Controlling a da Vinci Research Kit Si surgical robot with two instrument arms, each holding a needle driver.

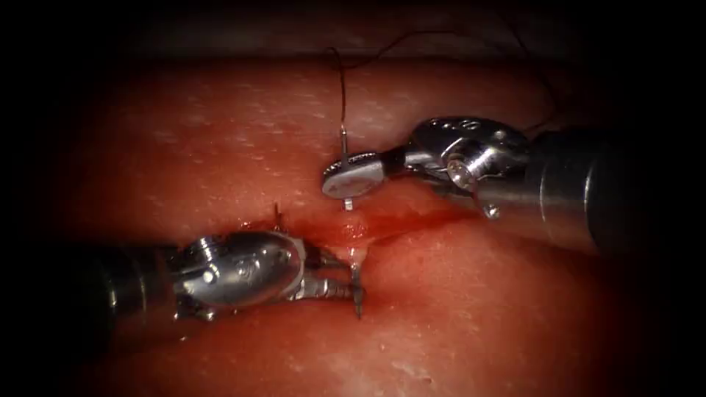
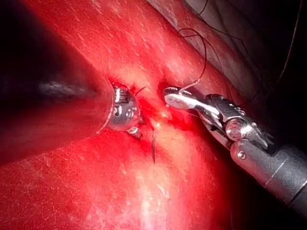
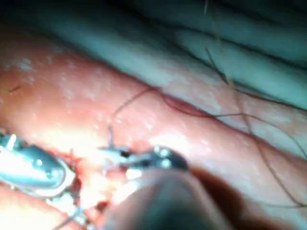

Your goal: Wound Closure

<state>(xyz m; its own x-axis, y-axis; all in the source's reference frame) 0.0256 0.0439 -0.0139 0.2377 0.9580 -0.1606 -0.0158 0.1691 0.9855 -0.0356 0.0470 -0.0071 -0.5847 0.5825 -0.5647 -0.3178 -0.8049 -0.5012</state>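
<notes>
There are two tools, one needle and one thread on one piece of tissue [image 1: 220,147].

The right tool [image 1: 353,176] reaches in over the far side of the cut [image 1: 382,224]. Its two jaws are pressed flat together on the needle [image 1: 344,151], close to the needle's back end, where the thread [image 1: 340,81] joins on. A short bit of needle sticks out above the jaws and a short bit below them. From there the needle goes down into the cut, just under this tool.

The needle's sharp tip [image 1: 358,301] pokes out of the tissue on the near side of the cut, right in front of the left tool [image 1: 346,283]. The left tool's jaws stand a little apart beside that tip. It is not clear whether they touch the needle.

The thread runs up and away from the right tool, then curls over the far edge of the tissue.

Red fluid [image 1: 412,217] sits in the cut between the two tools.
</notes>
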